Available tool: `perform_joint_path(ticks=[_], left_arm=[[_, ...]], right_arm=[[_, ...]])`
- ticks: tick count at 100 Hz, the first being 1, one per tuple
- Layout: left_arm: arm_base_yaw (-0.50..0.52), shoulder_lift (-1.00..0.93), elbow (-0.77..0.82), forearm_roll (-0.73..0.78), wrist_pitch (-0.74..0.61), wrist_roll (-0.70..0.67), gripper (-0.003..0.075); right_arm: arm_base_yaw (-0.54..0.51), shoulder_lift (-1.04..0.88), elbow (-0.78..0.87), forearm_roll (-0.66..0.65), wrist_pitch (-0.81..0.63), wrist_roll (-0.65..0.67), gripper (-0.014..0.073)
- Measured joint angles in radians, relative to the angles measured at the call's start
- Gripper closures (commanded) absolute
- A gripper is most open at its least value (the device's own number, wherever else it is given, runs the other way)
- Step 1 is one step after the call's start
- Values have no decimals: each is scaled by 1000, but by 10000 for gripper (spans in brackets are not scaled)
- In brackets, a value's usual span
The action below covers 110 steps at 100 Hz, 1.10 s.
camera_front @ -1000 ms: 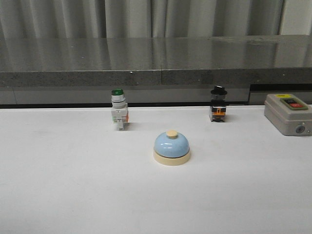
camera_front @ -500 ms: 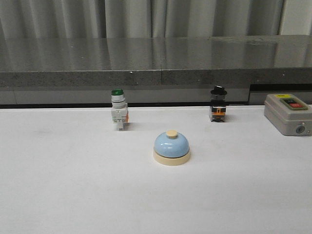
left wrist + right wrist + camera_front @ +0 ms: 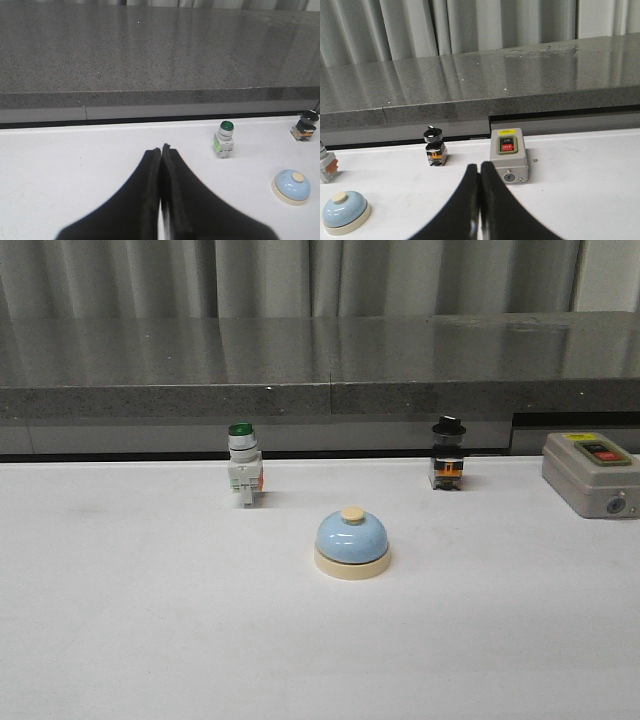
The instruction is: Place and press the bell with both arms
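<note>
White table, grey stone ledge, grey pleated curtain behind.

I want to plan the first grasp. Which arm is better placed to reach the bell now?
Neither clearly. The bell sits near the table's middle, right of the shut left gripper and left of the shut right gripper. Both are empty and away from it.
</note>
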Motion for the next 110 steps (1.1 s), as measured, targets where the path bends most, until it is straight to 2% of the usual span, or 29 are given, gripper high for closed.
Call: perform_joint_path(ticks=[52, 66, 80, 110], left_arm=[[0, 0, 2, 0, -2, -2, 741], [0, -11, 20, 43, -32, -2, 741], [0, -67, 105, 74, -111, -2, 741], [6, -257, 403, 80, -360, -2, 741]], right_arm=[[0, 0, 0, 0, 0, -2, 658], [0, 0, 0, 0, 0, -2, 658], [0, 0, 0, 0, 0, -2, 658], [0, 0, 0, 0, 0, -2, 658]])
